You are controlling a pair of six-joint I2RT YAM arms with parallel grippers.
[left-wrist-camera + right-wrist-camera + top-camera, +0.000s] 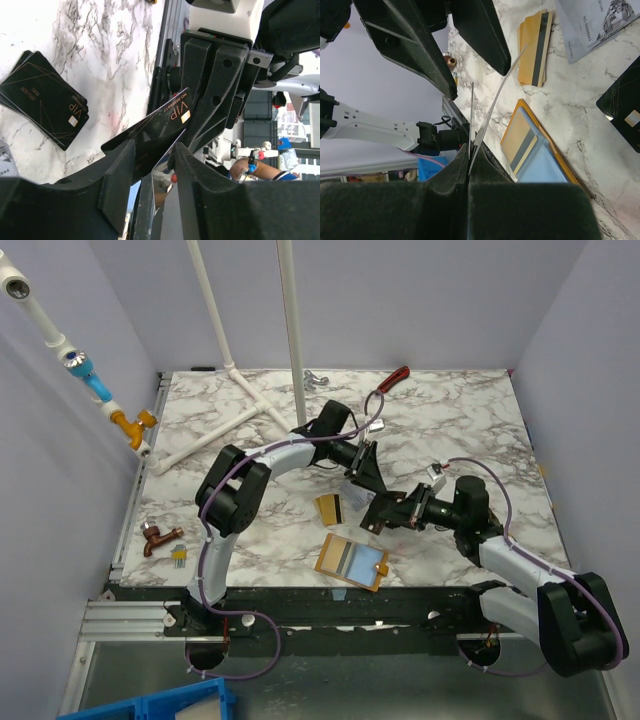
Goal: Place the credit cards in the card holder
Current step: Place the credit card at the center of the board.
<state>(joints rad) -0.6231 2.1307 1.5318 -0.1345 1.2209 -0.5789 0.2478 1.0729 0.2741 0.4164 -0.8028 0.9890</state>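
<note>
My right gripper [469,162] is shut on two credit cards [490,112] held edge-on above the table; one is a black VIP card [160,120]. The cards stick up between the fingers [117,185] of my left gripper [154,150], which is open, with a gap on one side of the cards. Both grippers meet mid-table, left [366,472] and right [380,512]. The card holder [350,560] lies flat near the front edge, tan with a blue pocket [540,165], a gold striped card [520,140] in it. More gold cards [535,47], a grey card [592,22] and black cards [45,100] lie on the marble.
A white pipe frame [225,430] and an upright pole [293,330] stand at the back left. A red-handled tool [395,378] lies at the back. A copper tap fitting [160,535] sits at the left edge, and a blue bin [160,705] is below the table front.
</note>
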